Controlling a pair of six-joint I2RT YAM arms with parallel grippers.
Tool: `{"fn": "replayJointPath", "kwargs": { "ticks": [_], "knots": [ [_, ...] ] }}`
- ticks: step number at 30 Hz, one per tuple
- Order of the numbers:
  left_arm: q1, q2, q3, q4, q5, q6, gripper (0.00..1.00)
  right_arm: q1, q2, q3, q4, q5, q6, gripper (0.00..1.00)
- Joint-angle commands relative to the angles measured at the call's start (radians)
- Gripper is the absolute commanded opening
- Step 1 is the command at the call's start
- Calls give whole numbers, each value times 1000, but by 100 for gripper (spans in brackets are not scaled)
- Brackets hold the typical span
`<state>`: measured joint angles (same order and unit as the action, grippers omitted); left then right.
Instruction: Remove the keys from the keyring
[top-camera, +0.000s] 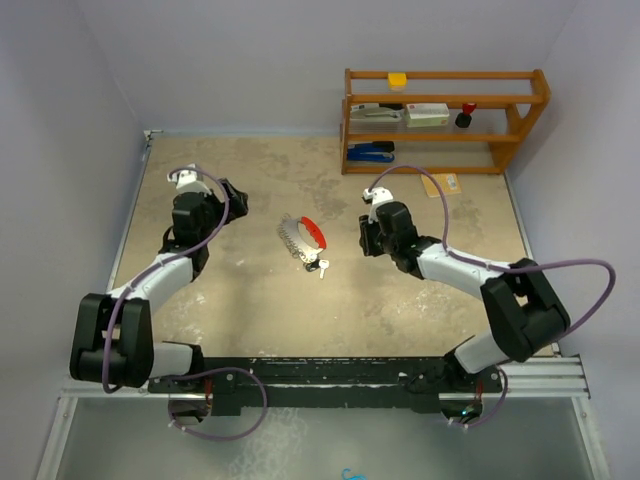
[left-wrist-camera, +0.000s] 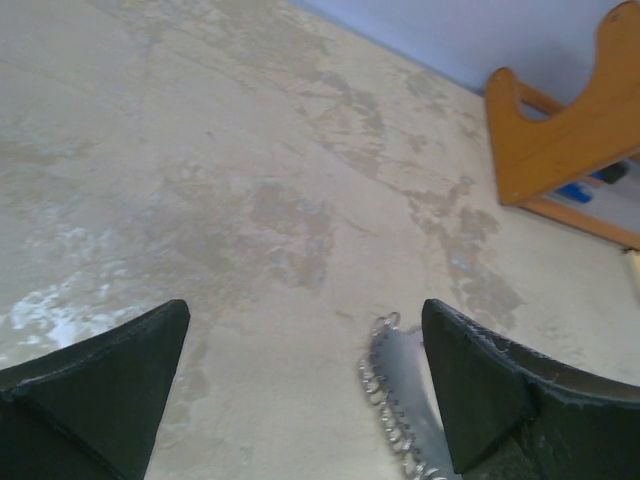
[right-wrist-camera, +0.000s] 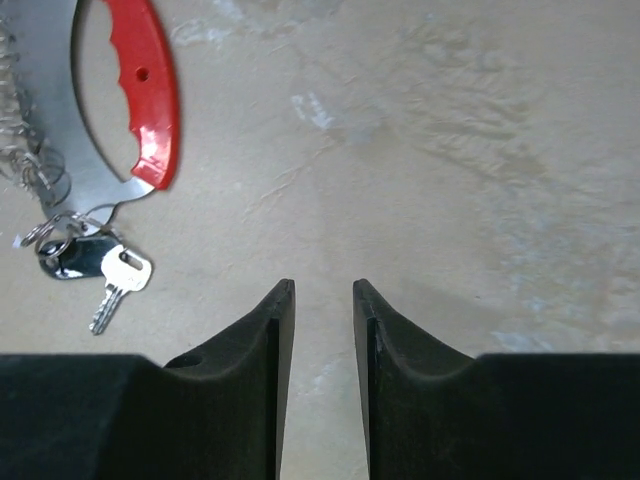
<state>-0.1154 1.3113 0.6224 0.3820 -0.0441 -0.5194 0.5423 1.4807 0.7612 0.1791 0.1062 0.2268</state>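
Mottled beige tabletop (top-camera: 250, 300), with a light wooden shelf rack (top-camera: 500, 100) at the far right edge holding small office items too small to tell apart. Left gripper (top-camera: 235, 195) sits low over the table with its jaws spread wide and nothing between them; its wrist view shows bare tabletop and the keyring's ridged edge in the gap. Right gripper (top-camera: 365, 238) is also low, its jaws drawn close with only a narrow slit between, holding nothing. The curved keyring, a red crescent strip joined to a silvery ridged arc (top-camera: 302, 236), lies flat on the table between the two grippers and touches neither. The small silver key with a dark fob (top-camera: 318, 265) lies at the keyring's near end, hooked on through small wire loops, just left of the right fingertips in the right wrist view (right-wrist-camera: 110, 275).
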Motion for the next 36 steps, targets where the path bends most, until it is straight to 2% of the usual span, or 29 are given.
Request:
{"fn": "replayJointPath", "kwargs": {
  "ticks": [1, 4, 7, 10, 13, 20, 24, 36],
  "knots": [
    [2, 13, -17, 157, 108, -71, 81, 23, 37, 46, 73, -158, 16, 34],
    [2, 19, -17, 171, 142, -81, 44, 45, 66, 47, 112, -202, 18, 34],
    [2, 26, -12, 158, 170, -82, 26, 72, 99, 66, 129, -235, 13, 37],
    [1, 32, -7, 141, 210, -75, 24, 103, 119, 85, 144, -248, 4, 42],
    [0, 33, -10, 132, 215, -87, 23, 121, 143, 110, 145, -250, 1, 41],
    [0, 38, -8, 113, 238, -92, 19, 131, 211, 177, 138, -287, 0, 34],
    [0, 47, 2, 105, 255, -85, 20, 138, 241, 189, 141, -295, 8, 25],
    [0, 55, 6, 102, 240, -78, 21, 157, 287, 199, 122, -308, 9, 23]
  ]
}}
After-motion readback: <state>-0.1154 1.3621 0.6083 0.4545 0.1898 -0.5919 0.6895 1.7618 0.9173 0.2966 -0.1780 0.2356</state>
